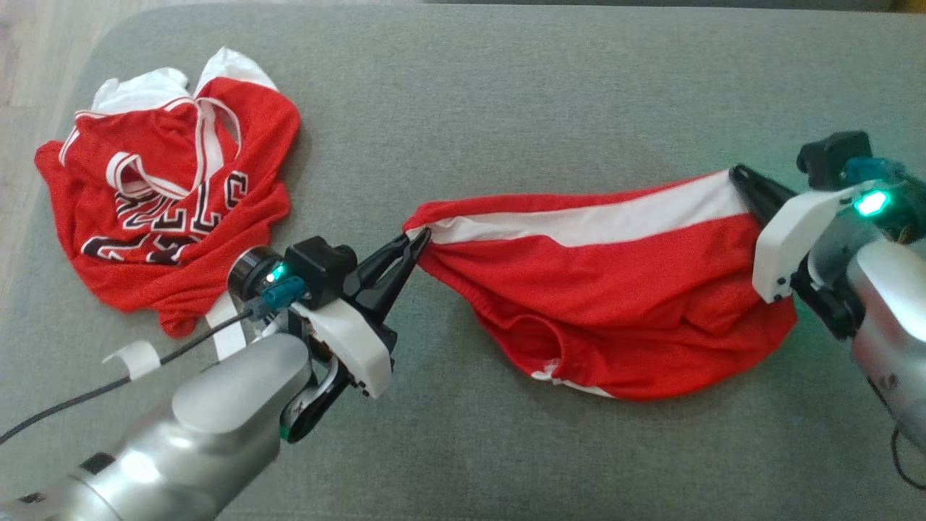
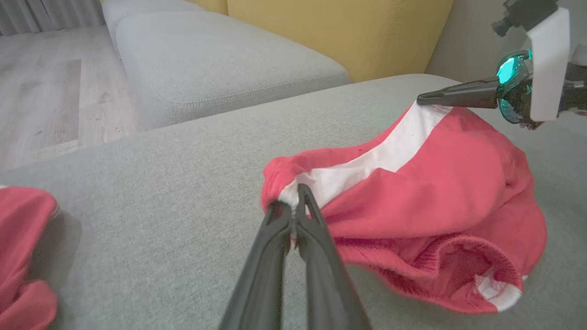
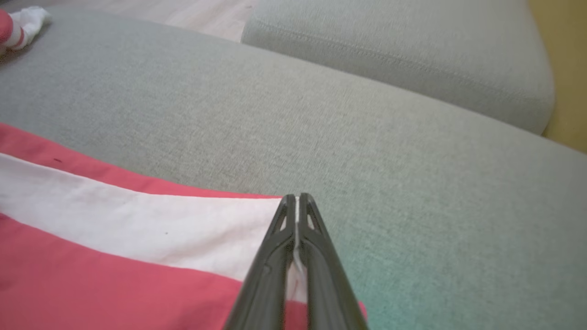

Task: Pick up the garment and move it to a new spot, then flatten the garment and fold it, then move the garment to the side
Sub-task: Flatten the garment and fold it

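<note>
The garment [image 1: 615, 289], red shorts with a white side stripe, is stretched across the grey cushion [image 1: 506, 108] between my two grippers. My left gripper [image 1: 419, 242] is shut on its left end, at the waistband corner; the left wrist view shows the tips [image 2: 293, 197] pinching the bunched red and white cloth [image 2: 435, 183]. My right gripper [image 1: 738, 174] is shut on the right end of the white stripe, and its fingers [image 3: 297, 199] close on the white cloth [image 3: 114, 220]. From the left wrist camera the right gripper [image 2: 419, 97] appears at the stripe's far end.
A crumpled red jersey [image 1: 173, 195] with white trim and dark lettering lies at the cushion's far left [image 2: 23, 229]. Another grey cushion [image 2: 220, 59] and a yellow backrest [image 2: 330, 27] stand beyond. Wooden floor [image 2: 46, 91] lies past the cushion's left edge.
</note>
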`<state>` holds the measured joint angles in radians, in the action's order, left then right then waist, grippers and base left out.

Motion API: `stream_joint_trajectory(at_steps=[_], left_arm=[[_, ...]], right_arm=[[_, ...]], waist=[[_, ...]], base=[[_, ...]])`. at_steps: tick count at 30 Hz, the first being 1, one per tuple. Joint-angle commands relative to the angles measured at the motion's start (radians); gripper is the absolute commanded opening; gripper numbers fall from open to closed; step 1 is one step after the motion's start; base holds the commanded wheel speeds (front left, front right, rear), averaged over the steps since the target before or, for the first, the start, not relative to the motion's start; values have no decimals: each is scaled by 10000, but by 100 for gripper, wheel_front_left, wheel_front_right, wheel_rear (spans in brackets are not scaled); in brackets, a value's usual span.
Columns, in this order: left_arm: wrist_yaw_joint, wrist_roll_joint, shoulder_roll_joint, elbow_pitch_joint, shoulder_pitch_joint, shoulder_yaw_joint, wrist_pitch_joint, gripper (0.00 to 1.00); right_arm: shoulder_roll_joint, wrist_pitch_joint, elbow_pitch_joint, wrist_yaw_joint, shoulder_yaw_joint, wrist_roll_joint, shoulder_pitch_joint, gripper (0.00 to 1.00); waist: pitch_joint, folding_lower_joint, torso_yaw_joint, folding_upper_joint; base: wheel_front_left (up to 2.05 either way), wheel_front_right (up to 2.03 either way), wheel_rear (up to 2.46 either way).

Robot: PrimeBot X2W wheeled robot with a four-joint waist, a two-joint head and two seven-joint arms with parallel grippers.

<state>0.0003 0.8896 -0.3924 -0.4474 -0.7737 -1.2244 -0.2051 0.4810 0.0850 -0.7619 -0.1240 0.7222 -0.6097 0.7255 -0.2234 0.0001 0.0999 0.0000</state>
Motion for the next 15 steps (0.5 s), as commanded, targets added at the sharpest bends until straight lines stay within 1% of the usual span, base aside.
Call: stream_joint_trajectory(at_steps=[1,4,7,10,13,15], left_arm=[[60,-139,-351,223,-641,474,-137,0],[74,-435,-409,243,-1206,567,-193,0],[85,-1006,-383,162,-2234,660,-255,0],[101,-1574,-191,-130,-3516,908,-361,0],[107,-2241,40,-540,-4940,1243,-485,0],[196,-2742,218,-785,-5819,1520,-540,0]], right_arm=[[263,-317,134,-67,165,-125,298,0],[434,-809,70,-67,351,-237,831,0],[701,-1492,-51,-67,224,-149,1704,0],[882,-2197,-303,-67,-223,-42,2833,0],[1078,-2762,-504,-67,-649,409,4240,0],[1173,-3084,-550,-67,-1055,843,5144,0]], waist=[[26,-1,-95,0],[-9,-1,-302,0],[-200,-1,-568,0],[-480,-1,-921,0],[-831,-1,-1315,0],[-1017,-1,-1556,0]], base=[[0,0,0],[0,0,0],[0,0,0],[0,0,0],[0,0,0],[0,0,0]])
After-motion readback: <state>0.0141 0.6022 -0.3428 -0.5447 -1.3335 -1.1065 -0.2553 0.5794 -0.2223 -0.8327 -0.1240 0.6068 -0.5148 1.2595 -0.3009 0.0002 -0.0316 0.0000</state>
